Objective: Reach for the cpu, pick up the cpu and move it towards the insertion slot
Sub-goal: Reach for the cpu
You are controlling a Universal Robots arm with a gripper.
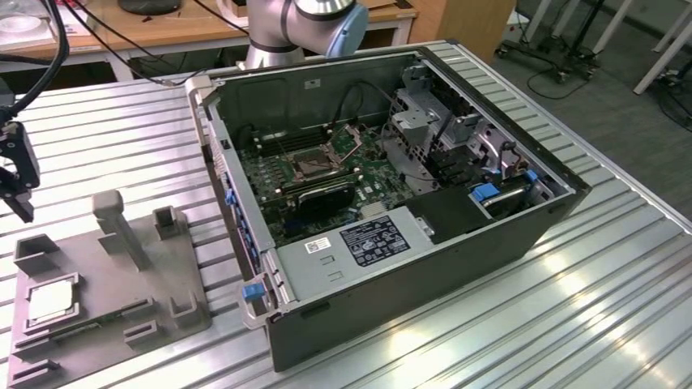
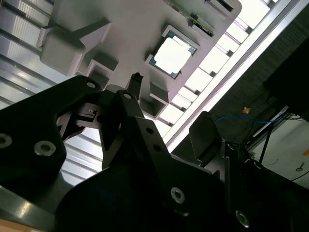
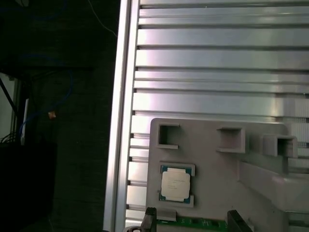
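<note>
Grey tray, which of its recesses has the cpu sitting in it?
The square recess near the tray's edge at the exterior view's left: the pale cpu lies flat there. The smaller pockets beside it show bare grey plastic.

Slatted metal table with two loads

The ribbed aluminium table [image 1: 562, 320] carries an open black computer case [image 1: 433, 279], lying on its side with the interior facing up, towards the exterior view's right. A grey plastic tray [image 1: 103, 279] lies flat on the slats just beside the case, at the exterior view's left, close to the table's edge.
</note>
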